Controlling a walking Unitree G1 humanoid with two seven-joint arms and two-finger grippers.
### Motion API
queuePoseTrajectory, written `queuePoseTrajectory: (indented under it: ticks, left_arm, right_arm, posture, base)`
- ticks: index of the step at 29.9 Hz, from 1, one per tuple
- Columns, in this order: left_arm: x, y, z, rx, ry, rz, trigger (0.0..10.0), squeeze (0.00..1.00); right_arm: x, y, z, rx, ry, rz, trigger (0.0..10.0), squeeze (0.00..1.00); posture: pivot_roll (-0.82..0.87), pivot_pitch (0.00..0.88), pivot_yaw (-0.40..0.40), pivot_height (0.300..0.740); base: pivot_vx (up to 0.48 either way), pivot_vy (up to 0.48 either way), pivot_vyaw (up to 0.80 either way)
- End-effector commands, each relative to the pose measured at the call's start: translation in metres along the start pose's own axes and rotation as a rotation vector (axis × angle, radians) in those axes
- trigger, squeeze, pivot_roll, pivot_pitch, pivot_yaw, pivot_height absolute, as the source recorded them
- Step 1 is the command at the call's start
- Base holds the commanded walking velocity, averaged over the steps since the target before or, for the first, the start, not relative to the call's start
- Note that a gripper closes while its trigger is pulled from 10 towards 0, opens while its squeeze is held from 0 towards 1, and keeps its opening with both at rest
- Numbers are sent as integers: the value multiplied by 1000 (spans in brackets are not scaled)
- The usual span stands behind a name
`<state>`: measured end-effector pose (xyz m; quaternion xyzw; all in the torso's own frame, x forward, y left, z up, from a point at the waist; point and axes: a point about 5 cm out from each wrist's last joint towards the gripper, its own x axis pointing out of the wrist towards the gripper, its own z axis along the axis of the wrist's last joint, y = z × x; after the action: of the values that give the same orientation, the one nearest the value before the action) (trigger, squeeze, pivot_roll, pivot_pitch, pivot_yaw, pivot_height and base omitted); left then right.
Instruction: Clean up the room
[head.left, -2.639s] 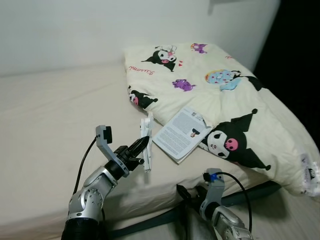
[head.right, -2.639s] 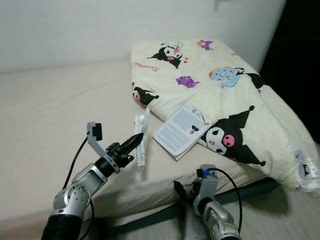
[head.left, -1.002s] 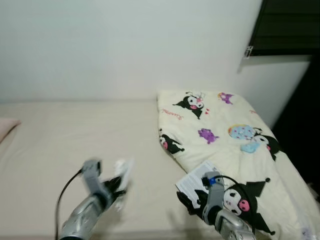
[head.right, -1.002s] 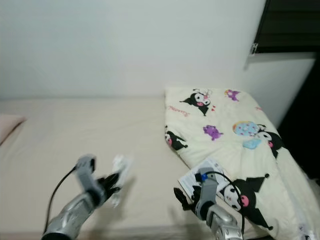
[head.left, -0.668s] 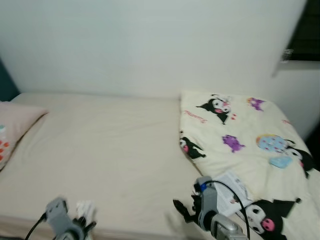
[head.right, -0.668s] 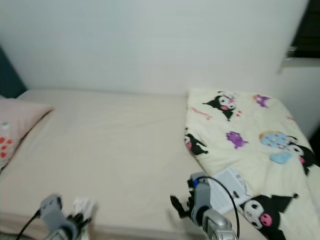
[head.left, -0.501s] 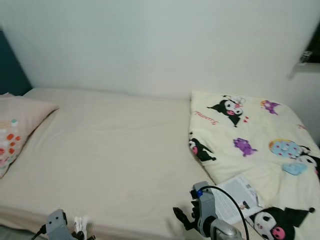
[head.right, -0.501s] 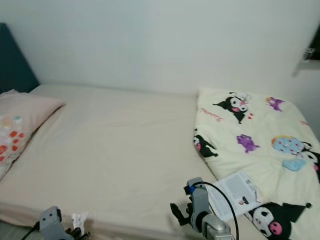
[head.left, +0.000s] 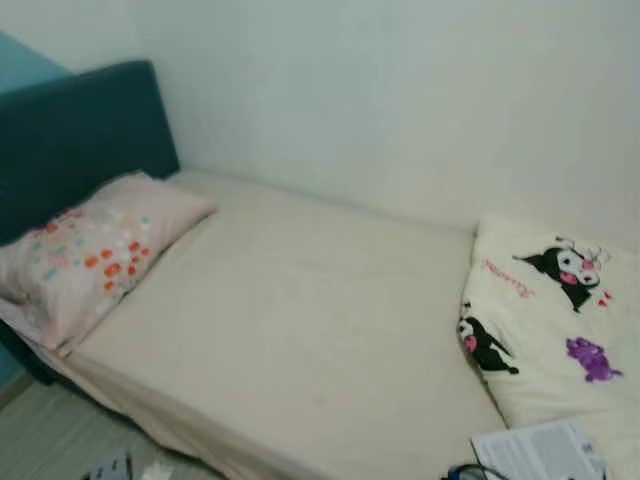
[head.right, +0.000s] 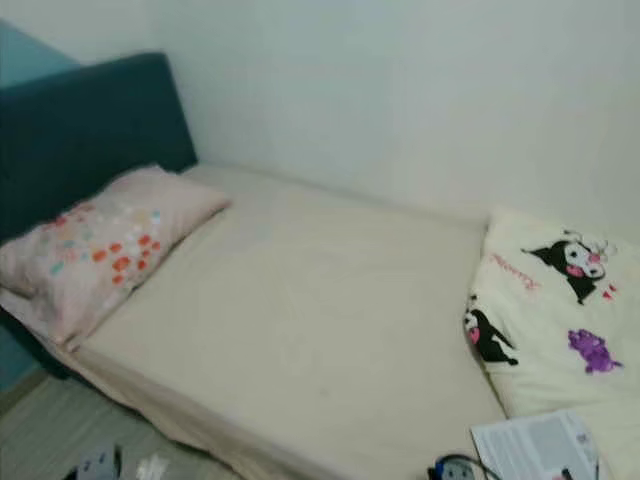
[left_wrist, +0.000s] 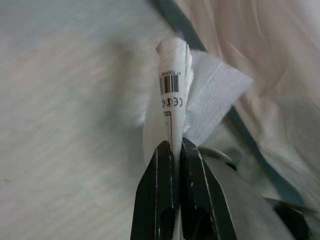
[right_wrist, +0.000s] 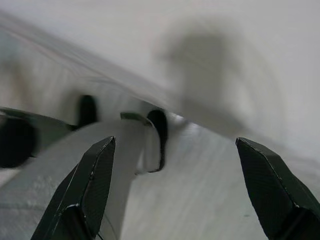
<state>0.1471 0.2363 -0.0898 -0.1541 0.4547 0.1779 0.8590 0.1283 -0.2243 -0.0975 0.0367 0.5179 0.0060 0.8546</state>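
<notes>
Far left, at the head end of the bed (head.left: 300, 330): teal headboard (head.left: 80, 130), with a pink flowered pillow (head.left: 90, 250) leaning against it, right where a pillow belongs. Nothing to tidy there, by the look of it.

At the near edge of the bed, higher than the bed top: left hand (left_wrist: 176, 150) squeezed tight on a white paper packet (left_wrist: 172, 95) with a barcode on it. Pinched at its upper end, so most of the packet points down past the black fingers (left_wrist: 160, 180). Probably held like this to carry it off the bed to a bin or some other place. Grip looks thin and flat, so maybe easy to let slip.

Middle of the bed: bare cream sheet, smooth.

Right end of the bed: folded blanket (head.left: 560, 330) with black and purple cartoon figures, piled up at the foot end. At its near edge, a closed book (head.right: 535, 445) lying flat on top. Likely the next thing to pick up.

Right hand (right_wrist: 180, 190) spread wide, holding nothing, pointing at a pale surface, too blurry to name. Free and ready for another thing.
</notes>
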Motion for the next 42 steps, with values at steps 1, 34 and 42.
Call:
queuePoseTrajectory:
  ticks: [1,34,42]
  left_arm:
    - [0,-3,-5,48,24,-13,10000,0]
    - [-1,-22,-31,523,177,-63,10000,0]
    - [-4,-28,-44,549,216,-68,10000,0]
  right_arm:
    - [2,6,7,5,-29,7,10000,0]
    - [11,29,19,-179,4,23,10000,0]
    - [12,33,16,-190,24,18,10000,0]
  posture:
    - [-51,0,-50,735]
    - [-19,0,-59,735]
    - [-22,0,-61,735]
  base:
    - [0,0,750]
    - [0,0,732]
    - [0,0,720]
